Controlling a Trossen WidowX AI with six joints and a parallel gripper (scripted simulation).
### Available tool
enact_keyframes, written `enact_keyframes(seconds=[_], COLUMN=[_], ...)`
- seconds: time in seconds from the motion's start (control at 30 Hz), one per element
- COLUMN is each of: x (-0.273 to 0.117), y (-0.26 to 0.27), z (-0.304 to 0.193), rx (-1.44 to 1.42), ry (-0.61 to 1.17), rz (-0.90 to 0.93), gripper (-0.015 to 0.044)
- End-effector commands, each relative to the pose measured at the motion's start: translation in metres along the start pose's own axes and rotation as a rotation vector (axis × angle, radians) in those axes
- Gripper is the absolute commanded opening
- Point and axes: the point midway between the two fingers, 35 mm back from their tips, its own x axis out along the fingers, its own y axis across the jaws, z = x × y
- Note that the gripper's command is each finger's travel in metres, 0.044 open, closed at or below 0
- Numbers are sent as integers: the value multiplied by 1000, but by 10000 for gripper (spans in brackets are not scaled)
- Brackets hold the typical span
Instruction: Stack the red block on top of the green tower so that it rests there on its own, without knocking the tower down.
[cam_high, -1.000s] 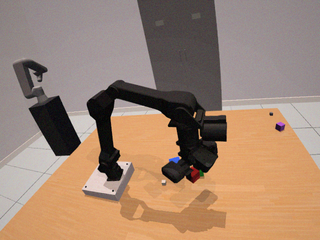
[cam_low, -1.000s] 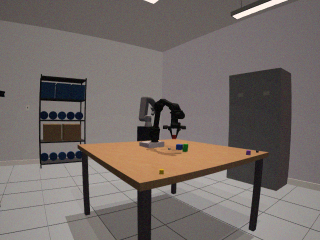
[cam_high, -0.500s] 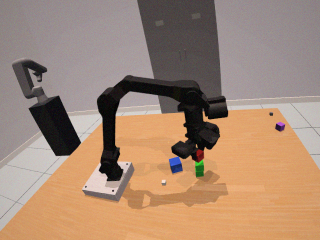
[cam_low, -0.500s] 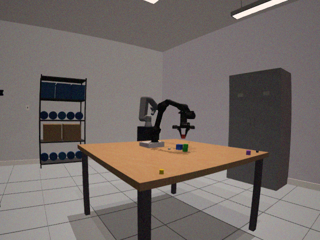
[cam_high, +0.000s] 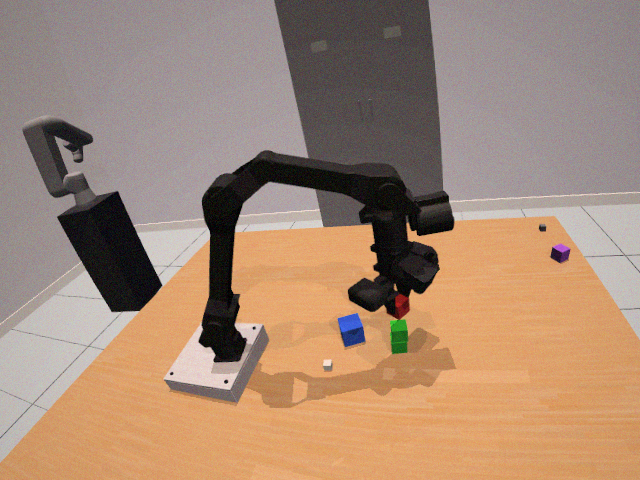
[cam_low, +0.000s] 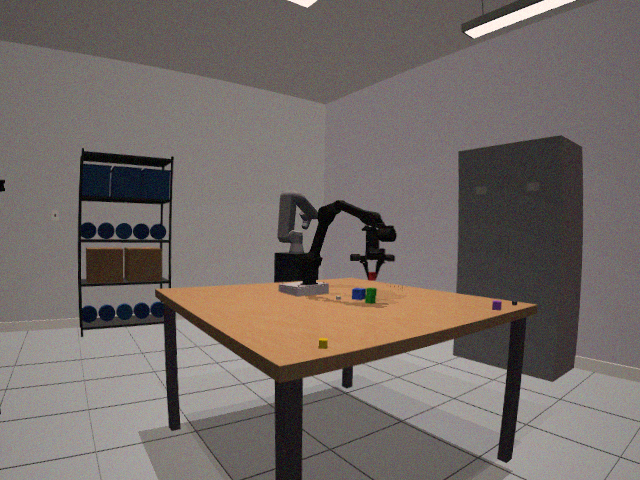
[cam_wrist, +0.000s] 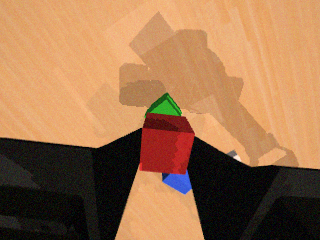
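While the black parallel-jaw gripper (cam_high: 398, 304) is clenched on the small red cube (cam_high: 399, 305), holding it aloft, the green two-block tower (cam_high: 398, 336) stands on the wooden table (cam_high: 516, 361) directly below, slightly offset toward the wrist view's far side.

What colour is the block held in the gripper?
Red: the block in the gripper shows best in the wrist view.

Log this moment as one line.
phase: carry | tool: shut on red block | position: above green tower, not touching | tower: upright | blue block: beside tower
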Motion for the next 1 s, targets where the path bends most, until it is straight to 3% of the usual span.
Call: enact_keyframes(seconds=[0.0,0.3,0.97], x=[8,37,37], y=[-2,0,0], z=[-2,0,0], rx=[5,5,5], ry=[9,9,9], rz=[-7,-7,-7], gripper=[0,0,0])
